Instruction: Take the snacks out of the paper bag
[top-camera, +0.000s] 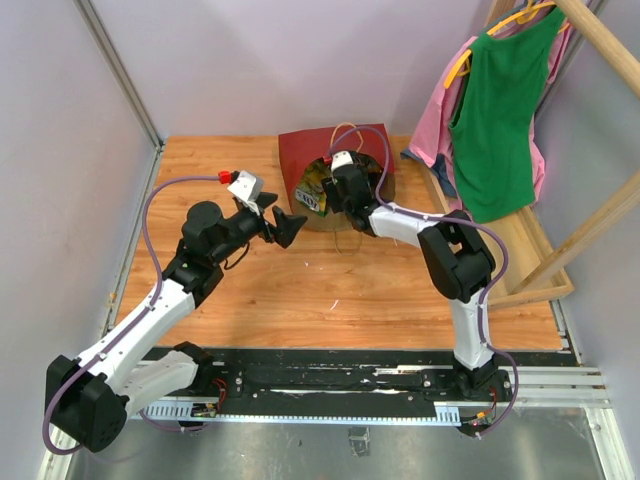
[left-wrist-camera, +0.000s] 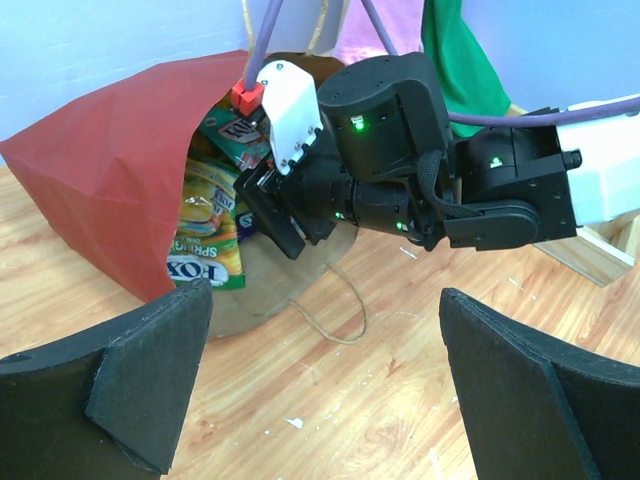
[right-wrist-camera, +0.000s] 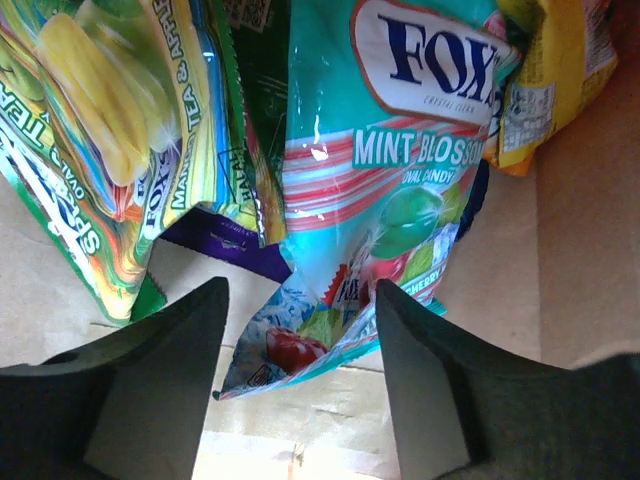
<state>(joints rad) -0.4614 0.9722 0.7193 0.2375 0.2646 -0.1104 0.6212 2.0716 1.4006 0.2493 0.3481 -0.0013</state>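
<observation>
crowding teal packet, green-yellow packet alongside

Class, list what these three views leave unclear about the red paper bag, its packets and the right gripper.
Top view: packets in the paper bag are too small to read, partly under the right arm.
Right wrist view: whether the right gripper pinches the teal-white packet is unclear; purple packet mostly covered by others; orange-yellow packet cut by the edge.
Left wrist view: the right arm blocks the bag's depths.

Between my matt black right fingers lay a glossy plastic teal packet; beyond them, the paper bag was matt brown.
</observation>
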